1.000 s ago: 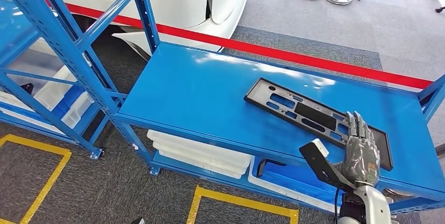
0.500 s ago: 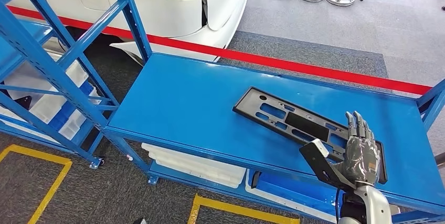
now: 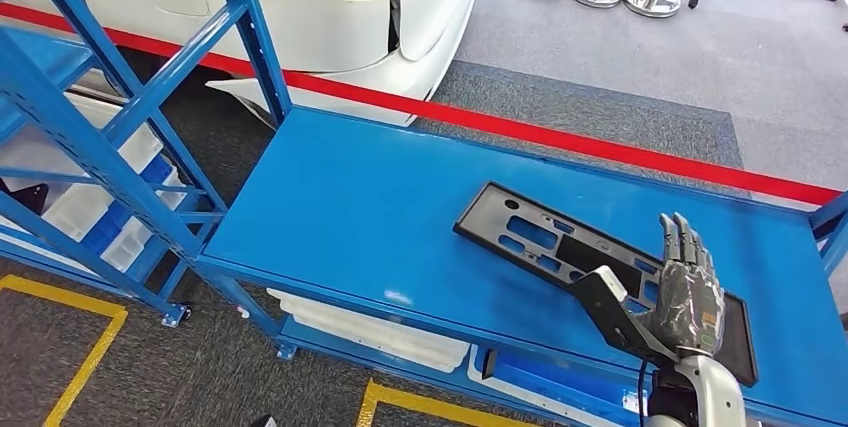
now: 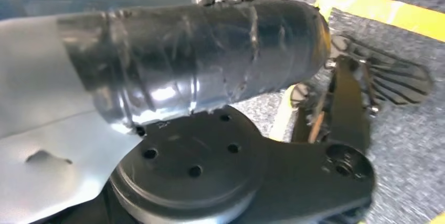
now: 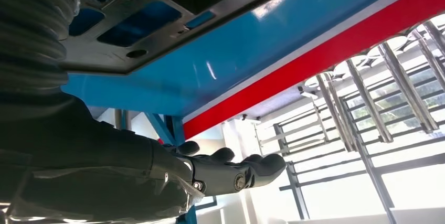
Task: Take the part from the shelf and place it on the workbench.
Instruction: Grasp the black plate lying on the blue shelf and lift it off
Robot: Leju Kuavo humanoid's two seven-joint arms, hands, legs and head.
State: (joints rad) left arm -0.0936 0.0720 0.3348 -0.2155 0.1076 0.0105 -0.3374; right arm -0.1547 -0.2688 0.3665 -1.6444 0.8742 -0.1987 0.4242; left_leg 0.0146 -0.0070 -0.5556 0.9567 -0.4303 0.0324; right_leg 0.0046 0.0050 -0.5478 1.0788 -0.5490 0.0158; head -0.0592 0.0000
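From the head view, the flat black rectangular plastic panel with cut-out slots [image 3: 600, 275] lies on the glossy blue metal desk [image 3: 380, 217], running slantwise toward the desk's right front corner. The right hand [image 3: 686, 287] hovers over the panel's near right end, its fingers [image 3: 682, 239] straight and spread, grasping nothing. A tall blue metal shelf rack [image 3: 110, 137] stands against the desk's left end, with white plastic trays [image 3: 375, 325] on the tier below the desk top. Behind the desk's far edge runs a red barrier band [image 3: 560, 132], and beyond it a white car body [image 3: 340, 7].

In the left wrist view, the left hand [image 4: 199, 61] is blurred and wrapped in dark covering over grey carpet [image 4: 414, 145] with a yellow line [image 4: 383, 11]; I cannot tell its state.

In the right wrist view, the right hand's dark fingers [image 5: 231, 171] stretch out free, with the panel [image 5: 141, 24] flat on the blue desk [image 5: 252, 56] close by.
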